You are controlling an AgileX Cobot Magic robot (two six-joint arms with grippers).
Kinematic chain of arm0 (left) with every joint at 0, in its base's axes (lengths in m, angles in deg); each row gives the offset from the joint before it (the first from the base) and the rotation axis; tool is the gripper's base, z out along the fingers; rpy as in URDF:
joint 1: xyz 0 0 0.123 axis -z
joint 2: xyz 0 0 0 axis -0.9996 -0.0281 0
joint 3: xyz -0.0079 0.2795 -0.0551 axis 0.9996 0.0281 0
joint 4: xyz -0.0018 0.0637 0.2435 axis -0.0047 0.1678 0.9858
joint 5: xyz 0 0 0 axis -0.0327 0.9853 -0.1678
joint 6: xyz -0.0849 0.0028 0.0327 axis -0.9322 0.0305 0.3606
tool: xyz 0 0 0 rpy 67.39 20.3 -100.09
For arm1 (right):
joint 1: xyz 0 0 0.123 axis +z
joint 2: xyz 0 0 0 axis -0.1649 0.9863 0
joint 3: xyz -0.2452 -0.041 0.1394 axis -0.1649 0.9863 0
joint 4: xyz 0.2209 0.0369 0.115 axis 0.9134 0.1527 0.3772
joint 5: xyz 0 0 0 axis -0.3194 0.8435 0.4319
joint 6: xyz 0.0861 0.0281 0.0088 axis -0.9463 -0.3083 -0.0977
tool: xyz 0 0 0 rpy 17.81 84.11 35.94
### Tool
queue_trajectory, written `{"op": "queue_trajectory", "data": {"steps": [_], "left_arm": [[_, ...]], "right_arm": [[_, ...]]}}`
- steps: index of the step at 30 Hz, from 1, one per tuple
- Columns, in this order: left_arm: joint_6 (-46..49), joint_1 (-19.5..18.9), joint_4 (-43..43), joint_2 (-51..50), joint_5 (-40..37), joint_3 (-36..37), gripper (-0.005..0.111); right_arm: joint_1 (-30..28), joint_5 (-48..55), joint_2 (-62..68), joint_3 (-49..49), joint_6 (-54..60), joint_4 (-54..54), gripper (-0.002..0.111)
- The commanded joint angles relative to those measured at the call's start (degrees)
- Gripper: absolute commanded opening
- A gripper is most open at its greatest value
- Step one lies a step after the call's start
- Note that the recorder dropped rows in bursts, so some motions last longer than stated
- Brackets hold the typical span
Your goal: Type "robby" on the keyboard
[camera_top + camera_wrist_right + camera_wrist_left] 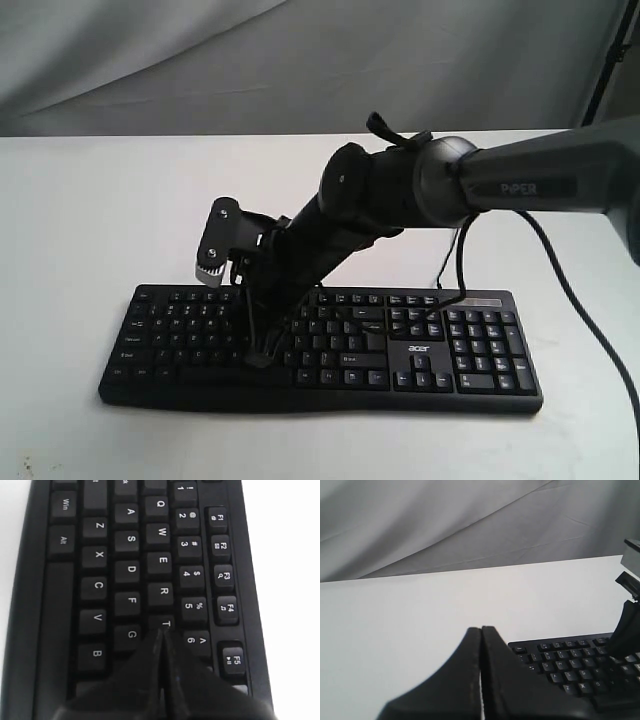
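1. We see our right arm [520, 180] reach in from the counter's right edge, sloping down toward its front edge
2. Our right gripper [161, 639] points downward, its fingers pressed together
3. Our left gripper [481, 630] is likewise closed, held above the counter

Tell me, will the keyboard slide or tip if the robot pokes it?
Probably no tipping: the keyboard lies wide and flat on the table. It might slide slightly, since that surface looks smooth. It looks like rigid plastic, so it's unlikely to bend.
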State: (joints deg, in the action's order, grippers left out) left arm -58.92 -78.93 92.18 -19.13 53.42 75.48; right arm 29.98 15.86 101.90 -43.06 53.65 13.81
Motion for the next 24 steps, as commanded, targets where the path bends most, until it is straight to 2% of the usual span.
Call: {"op": "queue_trajectory", "data": {"steps": [1,24], "left_arm": [[-0.2,0.4,0.3,0.2,0.3,0.2,0.0],[-0.2,0.4,0.3,0.2,0.3,0.2,0.0]], "right_arm": [[-0.1,-0.8,0.1,-0.4,1.0,0.8,0.0],[-0.1,-1.6,1.0,-0.4,2.2,1.6,0.0]]}}
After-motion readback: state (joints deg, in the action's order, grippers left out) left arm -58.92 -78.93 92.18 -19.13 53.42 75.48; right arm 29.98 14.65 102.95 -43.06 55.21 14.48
